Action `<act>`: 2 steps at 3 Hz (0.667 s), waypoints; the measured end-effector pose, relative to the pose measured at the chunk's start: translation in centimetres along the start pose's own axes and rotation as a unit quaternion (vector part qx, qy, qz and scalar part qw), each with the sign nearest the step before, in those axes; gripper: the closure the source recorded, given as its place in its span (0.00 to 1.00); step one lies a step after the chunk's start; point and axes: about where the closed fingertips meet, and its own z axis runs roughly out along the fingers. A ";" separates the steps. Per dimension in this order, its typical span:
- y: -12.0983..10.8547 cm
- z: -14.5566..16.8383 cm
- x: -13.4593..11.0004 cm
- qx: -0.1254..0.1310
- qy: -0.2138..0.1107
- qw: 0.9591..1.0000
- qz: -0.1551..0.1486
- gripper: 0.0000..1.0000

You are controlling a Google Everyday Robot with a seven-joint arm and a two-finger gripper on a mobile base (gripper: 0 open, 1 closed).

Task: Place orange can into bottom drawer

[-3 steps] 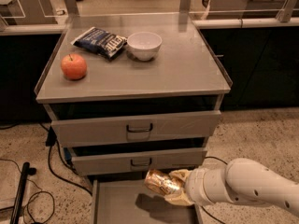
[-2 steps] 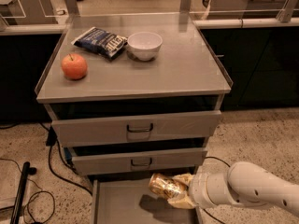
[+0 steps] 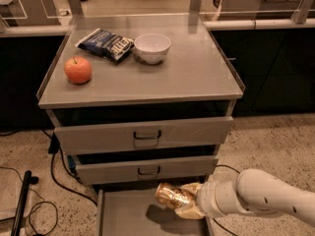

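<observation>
The orange can (image 3: 170, 195) is shiny orange-gold and lies sideways in my gripper (image 3: 183, 203), held just above the grey floor of the bottom drawer (image 3: 123, 213). That drawer is pulled open at the foot of the cabinet. My gripper is shut on the can, over the drawer's right half. My white arm (image 3: 261, 195) reaches in from the lower right. The can's shadow falls on the drawer floor below it.
On the cabinet top (image 3: 197, 73) sit an orange-red apple (image 3: 78, 70), a dark blue snack bag (image 3: 106, 43) and a white bowl (image 3: 152, 47). Two handled drawers (image 3: 145, 134) are above the open one, the upper slightly ajar. Black cables (image 3: 54, 176) lie on the floor at left.
My gripper with the can has moved slightly right and lower over the open bottom drawer. Nothing on the cabinet top has moved.
</observation>
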 end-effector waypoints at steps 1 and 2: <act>-1.0 2.3 1.9 -0.015 0.007 1.000 0.009 1.00; -1.9 5.9 5.8 -0.034 0.008 0.999 0.025 1.00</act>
